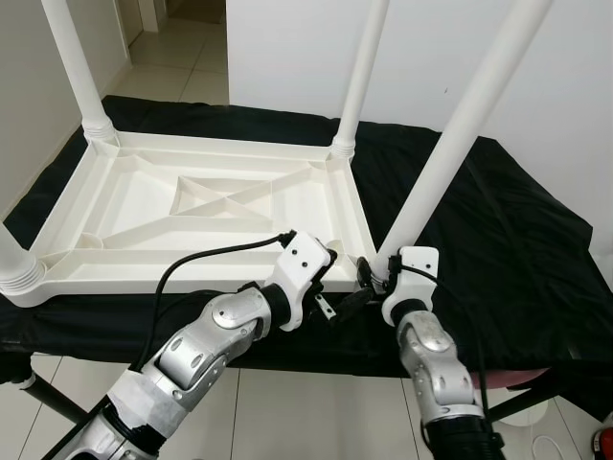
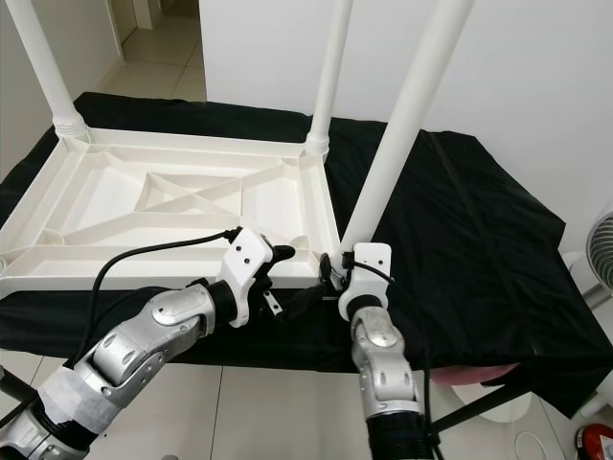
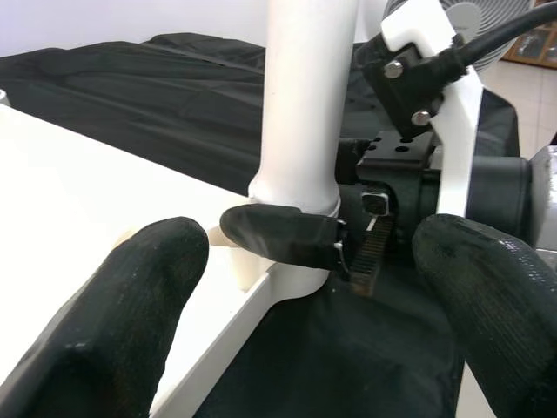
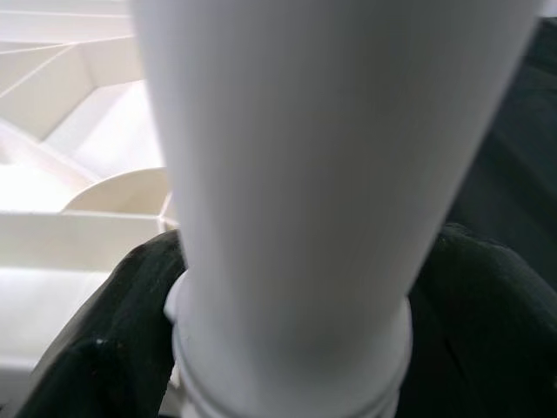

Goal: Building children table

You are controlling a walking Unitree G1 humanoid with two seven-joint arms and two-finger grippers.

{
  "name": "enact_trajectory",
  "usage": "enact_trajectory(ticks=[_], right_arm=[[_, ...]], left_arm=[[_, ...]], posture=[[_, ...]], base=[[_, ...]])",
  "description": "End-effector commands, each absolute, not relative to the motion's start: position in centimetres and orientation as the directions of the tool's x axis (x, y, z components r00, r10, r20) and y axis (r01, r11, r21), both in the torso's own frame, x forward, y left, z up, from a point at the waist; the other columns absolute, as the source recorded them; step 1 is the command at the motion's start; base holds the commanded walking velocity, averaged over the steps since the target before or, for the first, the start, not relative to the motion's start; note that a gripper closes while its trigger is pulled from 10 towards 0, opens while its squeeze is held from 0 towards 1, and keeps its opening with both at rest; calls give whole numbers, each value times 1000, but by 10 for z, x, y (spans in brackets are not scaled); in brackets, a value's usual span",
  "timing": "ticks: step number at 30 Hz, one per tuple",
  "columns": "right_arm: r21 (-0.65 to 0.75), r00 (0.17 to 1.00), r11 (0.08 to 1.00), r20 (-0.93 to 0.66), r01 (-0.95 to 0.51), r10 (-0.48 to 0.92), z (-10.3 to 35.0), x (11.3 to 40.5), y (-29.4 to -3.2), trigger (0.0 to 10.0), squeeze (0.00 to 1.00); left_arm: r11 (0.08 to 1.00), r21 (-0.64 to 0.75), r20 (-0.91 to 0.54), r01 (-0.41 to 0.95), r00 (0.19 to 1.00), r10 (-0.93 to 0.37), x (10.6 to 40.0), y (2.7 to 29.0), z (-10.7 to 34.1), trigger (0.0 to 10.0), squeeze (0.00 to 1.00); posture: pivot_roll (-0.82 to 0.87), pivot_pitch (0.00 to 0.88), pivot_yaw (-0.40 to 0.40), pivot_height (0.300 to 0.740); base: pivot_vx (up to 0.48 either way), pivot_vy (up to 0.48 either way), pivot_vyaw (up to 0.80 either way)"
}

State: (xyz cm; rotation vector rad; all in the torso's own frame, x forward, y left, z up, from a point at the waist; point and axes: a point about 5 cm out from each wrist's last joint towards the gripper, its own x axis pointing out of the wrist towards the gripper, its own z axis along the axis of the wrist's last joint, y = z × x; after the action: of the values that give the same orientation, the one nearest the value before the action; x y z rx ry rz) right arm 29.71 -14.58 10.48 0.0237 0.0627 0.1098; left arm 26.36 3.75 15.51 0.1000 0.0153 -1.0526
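With the tabletop [image 1: 201, 206] lying upside down on the black cloth [image 1: 498, 240] and three legs standing, everything hangs on the near right corner. The left gripper [image 1: 330, 278] hovers spread wide just beside that corner, grasping nothing. To its right, the right gripper [image 1: 369, 275] is clenched around the foot of the fourth leg [image 1: 460, 125], which leans noticeably rather than standing plumb. If it's pushed or twisted at that slant, I'd expect the leg to jam crooked, or the tabletop to skid on the cloth.
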Motion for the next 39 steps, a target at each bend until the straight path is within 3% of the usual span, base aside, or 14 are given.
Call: enact_trajectory(ticks=[1, 3, 9, 14, 27, 28, 29, 31, 39], right_arm=[[14, 984, 985, -56, -171, 171, 103, 299, -153, 10000, 0], [-12, 962, 962, -37, -272, 271, 107, 302, -153, 10000, 0], [-43, 929, 928, -22, -369, 369, 110, 305, -153, 10000, 0], [-133, 828, 821, -8, -556, 560, 117, 315, -152, 10000, 0], [-197, 766, 743, -78, -640, 638, 116, 333, -156, 10000, 0], [-193, 759, 736, -87, -648, 645, 115, 333, -158, 2314, 0], [-193, 759, 736, -87, -648, 645, 115, 333, -158, 2314, 0], [-183, 748, 727, -102, -662, 656, 112, 332, -160, 0, 0], [-138, 716, 703, -90, -698, 693, 102, 326, -159, 0, 0]], left_arm=[[323, 99, -97, 941, 332, -938, 254, 33, 150, 10000, 0], [327, 123, -118, 937, 341, -933, 256, 34, 144, 10000, 0], [338, 132, -133, 932, 355, -925, 258, 36, 139, 10000, 0], [359, 130, -149, 924, 376, -914, 260, 38, 132, 10000, 0], [364, 127, -143, 923, 380, -914, 260, 39, 133, 10000, 0], [371, 124, -139, 920, 386, -912, 260, 39, 133, 10000, 0], [371, 124, -139, 920, 386, -912, 260, 39, 133, 10000, 0], [387, 116, -131, 915, 400, -907, 261, 39, 132, 10000, 0], [428, 101, -121, 898, 439, -891, 264, 43, 130, 10000, 0]], posture=[[-36, 0, -91, 740], [-36, 0, -88, 740], [-34, 0, -86, 740], [-30, 0, -80, 740], [-15, 0, -83, 740], [-12, 0, -85, 740], [-12, 0, -85, 740], [-11, 0, -87, 740], [-16, 0, -85, 740]], base=[[0, 0, 0], [0, 0, 0], [0, 0, 0], [0, 0, 0], [0, 0, 0], [0, 0, 0], [0, 0, 0], [0, 0, 0], [0, 0, 0]])
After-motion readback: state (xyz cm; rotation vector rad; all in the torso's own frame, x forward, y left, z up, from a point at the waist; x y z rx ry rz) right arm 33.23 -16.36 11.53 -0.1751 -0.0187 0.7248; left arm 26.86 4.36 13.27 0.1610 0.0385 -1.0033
